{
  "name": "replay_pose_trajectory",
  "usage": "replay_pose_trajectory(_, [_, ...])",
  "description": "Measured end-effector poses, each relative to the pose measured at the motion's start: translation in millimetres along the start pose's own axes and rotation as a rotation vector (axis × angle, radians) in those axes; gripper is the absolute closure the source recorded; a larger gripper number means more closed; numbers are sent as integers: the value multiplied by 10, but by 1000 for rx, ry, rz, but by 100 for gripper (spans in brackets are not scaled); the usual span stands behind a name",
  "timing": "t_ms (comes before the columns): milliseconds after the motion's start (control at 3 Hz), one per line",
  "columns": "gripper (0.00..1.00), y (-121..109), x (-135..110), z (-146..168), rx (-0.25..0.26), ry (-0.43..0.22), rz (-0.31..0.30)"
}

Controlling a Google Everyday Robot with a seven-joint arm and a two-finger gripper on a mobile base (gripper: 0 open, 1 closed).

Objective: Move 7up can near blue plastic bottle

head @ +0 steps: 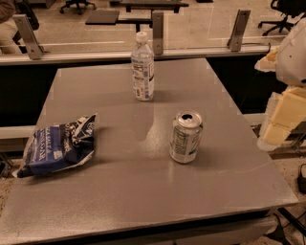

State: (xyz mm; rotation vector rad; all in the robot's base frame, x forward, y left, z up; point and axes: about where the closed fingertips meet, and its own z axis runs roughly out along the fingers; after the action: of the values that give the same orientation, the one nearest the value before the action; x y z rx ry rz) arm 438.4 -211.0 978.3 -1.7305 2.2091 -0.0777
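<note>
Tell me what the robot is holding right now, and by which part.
Nothing is held. The gripper hangs off to the right of the table, apart from the 7up can, which stands on it.

A grey desk [143,206] carries a crinkled blue snack bag [60,150] lying flat near its left edge, while the pincer [279,122] hangs just off the desk's right edge. Behind the far edge runs a metal rail [95,56] with three upright posts [158,31]. Beyond it, a low dark table [143,5] and wheeled office chairs [282,14] stand on a pale floor.
</note>
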Motion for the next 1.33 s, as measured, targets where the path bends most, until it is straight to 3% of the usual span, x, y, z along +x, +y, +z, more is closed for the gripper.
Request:
replay_pose_trajectory(667, [0,194,-436,350,-105,-206,-27])
replay_pose_trajectory(1333, [0,289,-818,792,-167,-329,-34])
